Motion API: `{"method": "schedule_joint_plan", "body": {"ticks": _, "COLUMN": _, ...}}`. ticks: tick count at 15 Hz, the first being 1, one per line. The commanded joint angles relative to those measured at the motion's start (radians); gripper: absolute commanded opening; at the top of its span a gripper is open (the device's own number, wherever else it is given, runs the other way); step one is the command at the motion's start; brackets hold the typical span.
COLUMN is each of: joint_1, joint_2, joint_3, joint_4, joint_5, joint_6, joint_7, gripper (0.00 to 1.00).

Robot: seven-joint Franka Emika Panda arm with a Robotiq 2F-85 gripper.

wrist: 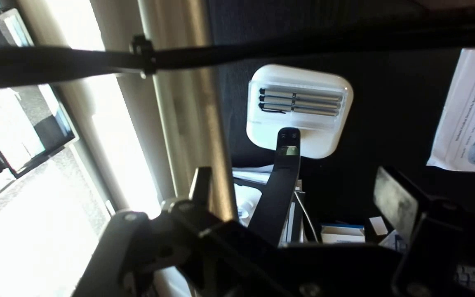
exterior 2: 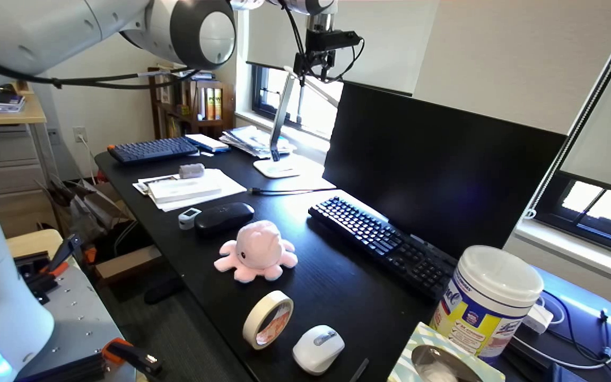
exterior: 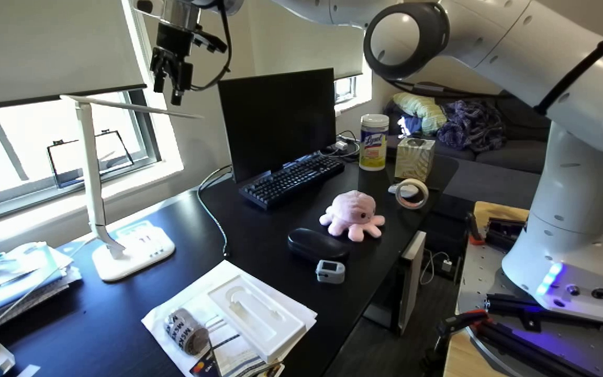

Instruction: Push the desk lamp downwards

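Observation:
The white desk lamp stands upright on its flat base at the window side of the desk. Its stem also shows in an exterior view. Its light bar reaches toward the monitor, nearly level with a slight downward slope. My gripper points down just above the light bar; in an exterior view it overlaps the bar. I cannot tell whether they touch. In the wrist view the gripper is open, its fingers wide apart. The lamp base holds several pens; the stem's top is hidden behind the gripper.
A black monitor and keyboard stand beside the lamp. The window and wall are close behind it. A paper stack, a pink octopus toy, a black case and papers lie on the desk.

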Motion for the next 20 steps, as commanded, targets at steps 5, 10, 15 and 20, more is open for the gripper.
{"method": "schedule_joint_plan", "body": {"ticks": 5, "joint_1": 0.003, "joint_2": 0.039, "joint_3": 0.015, "joint_4": -0.032, "joint_5": 0.002, "joint_6": 0.132, "joint_7": -0.033, "gripper": 1.0}}
{"method": "schedule_joint_plan", "body": {"ticks": 10, "joint_1": 0.009, "joint_2": 0.065, "joint_3": 0.023, "joint_4": -0.046, "joint_5": 0.008, "joint_6": 0.125, "joint_7": -0.039, "gripper": 1.0}}
{"method": "schedule_joint_plan", "body": {"ticks": 15, "joint_1": 0.02, "joint_2": 0.147, "joint_3": 0.046, "joint_4": 0.067, "joint_5": 0.026, "joint_6": 0.038, "joint_7": -0.062, "gripper": 1.0}}
{"method": "schedule_joint_plan", "body": {"ticks": 20, "joint_1": 0.023, "joint_2": 0.162, "joint_3": 0.088, "joint_4": 0.07, "joint_5": 0.051, "joint_6": -0.014, "joint_7": -0.108, "gripper": 1.0}}
